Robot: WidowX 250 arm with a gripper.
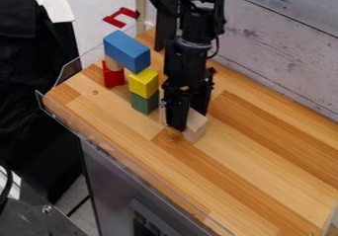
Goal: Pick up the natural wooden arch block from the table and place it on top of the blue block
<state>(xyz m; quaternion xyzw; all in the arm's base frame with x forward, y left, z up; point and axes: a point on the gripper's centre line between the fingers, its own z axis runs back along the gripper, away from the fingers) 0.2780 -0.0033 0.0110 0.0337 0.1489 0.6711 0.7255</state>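
1. A pale wooden block (196, 129) is on the wooden surface (264, 163), near the middle of the view, right at the lower end of the tool (184, 122). Part of the block is hidden behind the black tool.
2. The tool hangs down at the block; whether it is grasping the block or only standing against it, I cannot tell.
3. Just beside them, toward the view's left, a green block (145, 103) sits on the surface, with a yellow block (143, 84) stacked on it.
4. Next to that stack, farther toward the view's left, is a red piece (113, 77) with a notched top. A pale wooden cylinder (114, 64) sits at its top, partly hidden.
5. A long blue block (127, 51) lies across the top, over the cylinder and the edge of the yellow block.
6. A low clear wall (125, 156) runs along the near side of the surface and around its left end; the blocks are inside it.
7. Beyond that end is a red angular bracket (121, 18); what supports it, I cannot tell.
8. Behind the surface rises a wall of pale grey boards (277, 42). Black cloth (33, 82) hangs at the view's left.
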